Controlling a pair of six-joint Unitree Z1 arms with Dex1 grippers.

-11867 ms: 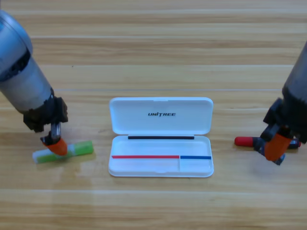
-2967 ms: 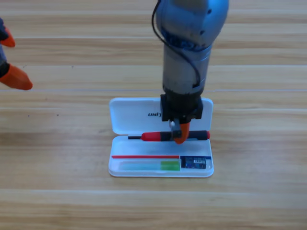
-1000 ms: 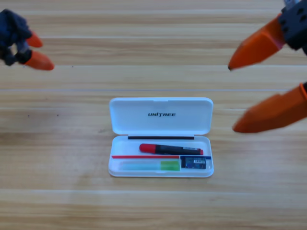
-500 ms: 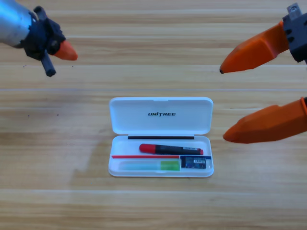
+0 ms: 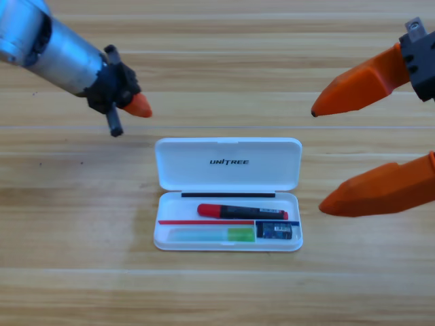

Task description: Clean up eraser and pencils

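The left gripper (image 5: 132, 109) has come in from the top left corner. Half a second ago it was farther up and to the left; now it hangs above the desk (image 5: 217, 292), near the top left corner of the white pencil case (image 5: 228, 193). It holds nothing. Only one orange jaw shows clearly, but it is closed.

The right gripper (image 5: 319, 156) waits at the right edge, big and partly cut off. Its two jaws are wide apart and empty.

All the things are in the case now. The red-capped black pencil (image 5: 242, 211) lies in the back slot. The green pencil (image 5: 212, 235) lies in the front slot, with the eraser (image 5: 277, 231) in the little box just right of it. The lid is still open, so the left gripper is probably coming to close it.

The green pencil is pale and hard to see against the white.
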